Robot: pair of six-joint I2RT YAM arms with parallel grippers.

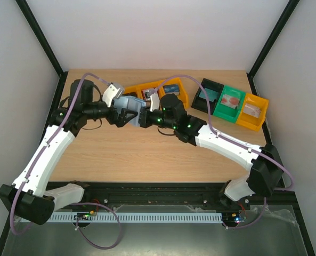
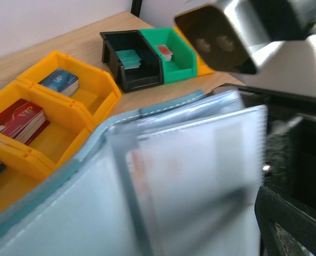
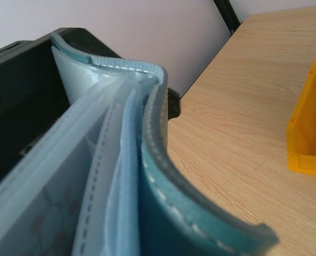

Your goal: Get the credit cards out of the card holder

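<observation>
The teal card holder hangs open above the table between my two grippers. My right gripper is shut on its cover. In the right wrist view the curved teal cover and pale sleeves hide the fingers. My left gripper is open at the holder's left side. The clear sleeves fill the left wrist view, with a faint reddish print showing through one. Loose credit cards lie in the bins: a red stack, a blue one and a teal one.
Yellow bins stand just behind the holder. A black bin, a green bin and another yellow bin line up at the back right. Bare wood lies in front of the arms.
</observation>
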